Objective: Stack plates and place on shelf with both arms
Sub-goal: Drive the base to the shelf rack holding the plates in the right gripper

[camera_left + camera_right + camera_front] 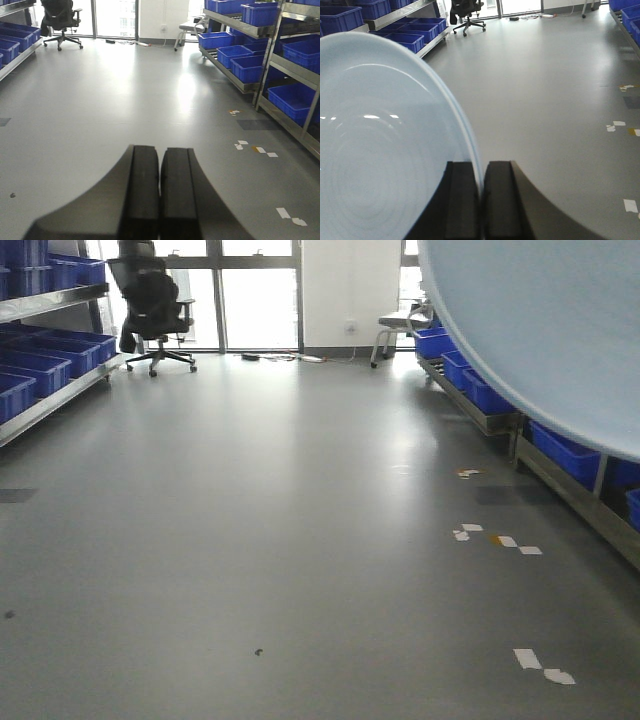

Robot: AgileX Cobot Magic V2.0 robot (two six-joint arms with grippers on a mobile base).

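Grey floor [250,520], open, fills most of every view. Steel shelf [230,23] runs along the right wall, another along the left, both carrying blue crates [250,65].

Plate [380,150]: pale blue-white, glossy, in the air and on no shelf. Its rim sits between the right gripper [481,172] fingers, which are clamped on it. The dish spreads left and up from the gripper in the right wrist view. In the front view it covers the upper right corner [540,330], in front of the right shelf. Only 1 plate made out.

Left gripper [160,170]: fingers pressed together, nothing between, over bare floor, no plate near.

Black chair [150,300] at the far windows. White tape scraps [500,540] on the floor, right.
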